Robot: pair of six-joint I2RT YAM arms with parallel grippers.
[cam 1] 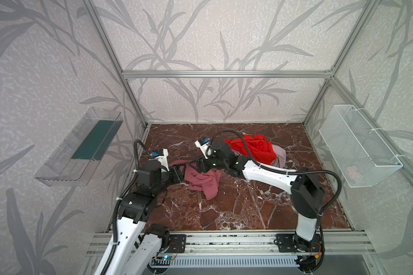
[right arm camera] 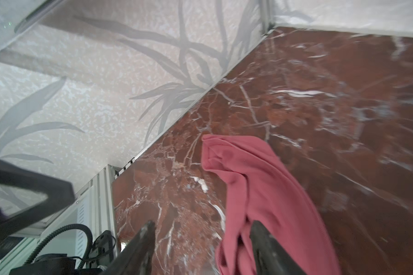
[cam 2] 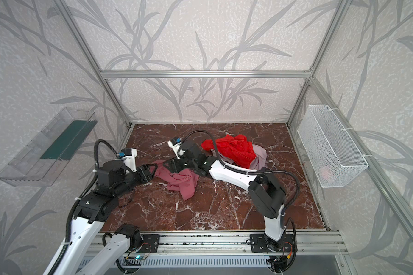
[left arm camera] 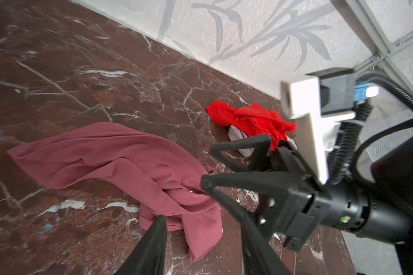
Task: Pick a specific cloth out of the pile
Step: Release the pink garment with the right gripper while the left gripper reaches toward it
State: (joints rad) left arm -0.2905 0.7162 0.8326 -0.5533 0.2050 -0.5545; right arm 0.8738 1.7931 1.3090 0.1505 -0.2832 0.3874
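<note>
The left hand (cam 1: 183, 170) hovers over the left tip of the dusty-rose cloth (cam 1: 204, 182), fingers apart with no fabric between them (as far as its wrist view shows). The cloth, matte, finely ribbed and rumpled, lies on the marble-veined bench (cam 1: 248, 204), its long axis slanting from that tip toward the front. The right hand (right arm camera: 203, 223) hovers over its left part, fingers parted, holding nothing. Further right, clear of it, is the pile (cam 1: 267, 154): a crinkled bright red cloth (cam 1: 250, 147) over a pale lilac cloth (cam 1: 281, 157).

mauve-pink cloth (cam 1: 203, 181), red cloth (cam 1: 255, 148), brown-marble tbl (cam 1: 248, 204)
</note>
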